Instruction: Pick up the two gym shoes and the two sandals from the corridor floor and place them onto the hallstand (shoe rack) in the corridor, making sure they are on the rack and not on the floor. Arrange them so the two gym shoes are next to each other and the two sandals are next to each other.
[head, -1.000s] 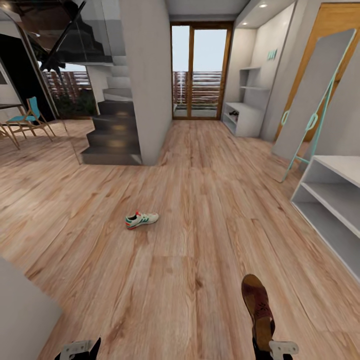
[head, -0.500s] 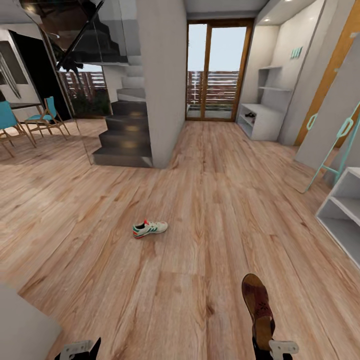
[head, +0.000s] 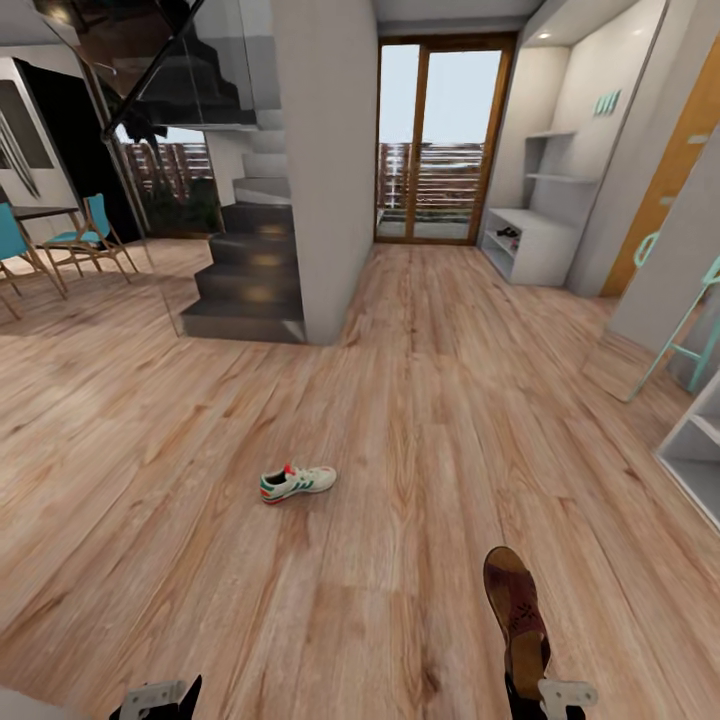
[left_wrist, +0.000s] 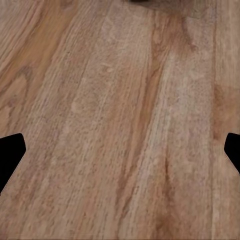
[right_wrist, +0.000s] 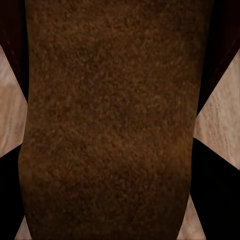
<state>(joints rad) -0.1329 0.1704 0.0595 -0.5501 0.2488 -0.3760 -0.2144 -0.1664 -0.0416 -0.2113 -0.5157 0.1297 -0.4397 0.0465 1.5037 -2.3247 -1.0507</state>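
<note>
Brown sandal (head: 516, 612) sticks out at 12 o'clock from the right gripper (head: 545, 700), squeezed between its fingers (right_wrist: 12, 210). White gym shoe (head: 297, 483) lies on the wood floor (head: 400, 400) at 11 o'clock. Left gripper (left_wrist: 120, 150) hangs spread wide over bare planks.

We turn left: the near rack (head: 695, 450) slides toward the right edge, while more of the chairs (head: 60, 235) comes into sight.
</note>
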